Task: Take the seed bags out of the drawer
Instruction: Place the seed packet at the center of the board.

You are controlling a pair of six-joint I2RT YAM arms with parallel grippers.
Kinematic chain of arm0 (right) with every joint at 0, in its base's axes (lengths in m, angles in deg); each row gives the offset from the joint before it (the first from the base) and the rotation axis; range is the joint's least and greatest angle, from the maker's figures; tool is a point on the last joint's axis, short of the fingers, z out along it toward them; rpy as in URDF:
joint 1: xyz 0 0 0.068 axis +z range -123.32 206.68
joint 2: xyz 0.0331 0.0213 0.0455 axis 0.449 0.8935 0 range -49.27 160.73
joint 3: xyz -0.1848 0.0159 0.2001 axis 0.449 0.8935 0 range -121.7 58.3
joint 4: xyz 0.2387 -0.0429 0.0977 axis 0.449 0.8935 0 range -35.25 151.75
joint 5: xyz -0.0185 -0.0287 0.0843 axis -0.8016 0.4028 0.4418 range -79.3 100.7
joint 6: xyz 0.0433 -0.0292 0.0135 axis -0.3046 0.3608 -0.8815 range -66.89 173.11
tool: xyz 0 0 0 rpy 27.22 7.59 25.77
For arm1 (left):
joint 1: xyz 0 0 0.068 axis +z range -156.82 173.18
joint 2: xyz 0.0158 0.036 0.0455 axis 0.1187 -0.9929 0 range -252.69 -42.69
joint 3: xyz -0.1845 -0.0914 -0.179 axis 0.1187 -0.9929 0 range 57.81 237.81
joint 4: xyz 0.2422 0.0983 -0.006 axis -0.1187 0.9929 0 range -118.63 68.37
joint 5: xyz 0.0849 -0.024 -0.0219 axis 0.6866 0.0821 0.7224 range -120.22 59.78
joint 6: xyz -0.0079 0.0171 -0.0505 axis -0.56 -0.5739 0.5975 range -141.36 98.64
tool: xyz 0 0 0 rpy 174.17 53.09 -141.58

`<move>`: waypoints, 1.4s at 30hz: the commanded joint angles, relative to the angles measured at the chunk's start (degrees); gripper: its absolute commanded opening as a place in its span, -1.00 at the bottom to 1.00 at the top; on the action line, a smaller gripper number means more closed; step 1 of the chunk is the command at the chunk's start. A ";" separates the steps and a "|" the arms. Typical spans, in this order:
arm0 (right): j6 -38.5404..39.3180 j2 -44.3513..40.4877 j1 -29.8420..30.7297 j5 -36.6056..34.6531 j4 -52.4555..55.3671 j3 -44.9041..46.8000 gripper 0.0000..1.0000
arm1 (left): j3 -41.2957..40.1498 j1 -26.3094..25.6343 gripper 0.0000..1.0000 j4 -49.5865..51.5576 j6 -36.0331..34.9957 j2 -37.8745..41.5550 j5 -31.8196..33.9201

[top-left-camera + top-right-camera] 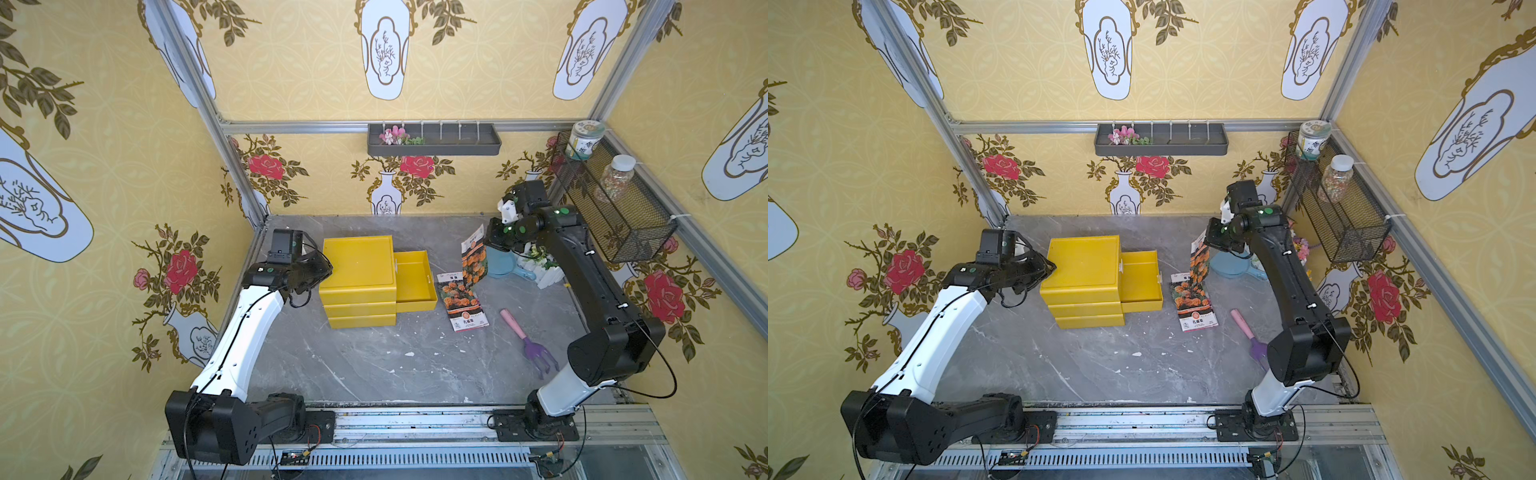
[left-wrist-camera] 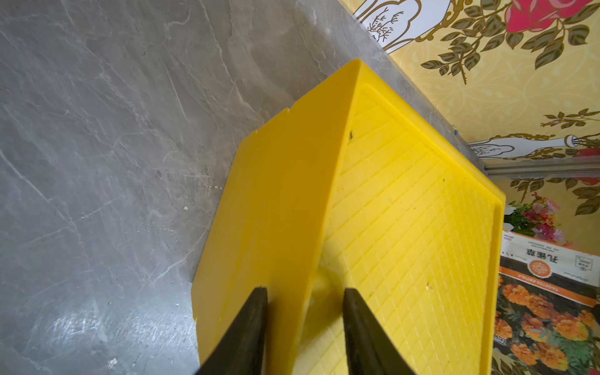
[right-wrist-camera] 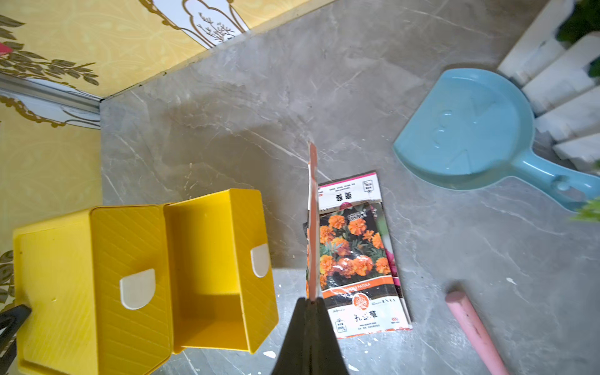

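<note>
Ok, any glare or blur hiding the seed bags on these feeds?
Right wrist view: held seed bag seen edge-on, flat seed bag in focus, no glare. Left wrist view: soft sheen on the table only. Both top views: even light, both clear.

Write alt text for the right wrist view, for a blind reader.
The right end effector is shut on a seed bag held edge-on above other seed bags lying on the grey table. Beside them the yellow drawer stands open and empty; a blue dustpan and a pink handle lie nearby.
</note>
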 commanded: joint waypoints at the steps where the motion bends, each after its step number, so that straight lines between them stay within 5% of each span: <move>1: 3.03 -0.42 -1.85 1.05 0.17 3.20 -1.00 | 0.09 -0.05 -0.14 0.83 0.18 0.03 -1.61; 14: 2.48 4.08 -1.69 10.11 -10.55 18.79 -1.00 | -0.35 -0.05 -0.15 1.82 0.42 0.33 -2.01; 22: 4.88 8.45 -1.57 4.42 -8.80 19.66 -1.00 | -0.38 -0.07 -0.15 1.97 0.46 0.43 -1.81; 30: 5.09 9.85 -1.47 -2.24 -7.14 19.00 -0.40 | -0.84 -0.05 -0.14 1.97 0.46 0.60 -1.30; 42: 1.99 10.39 8.37 -1.11 -7.38 13.86 0.01 | -0.43 -0.01 -0.12 1.80 0.30 0.43 -0.70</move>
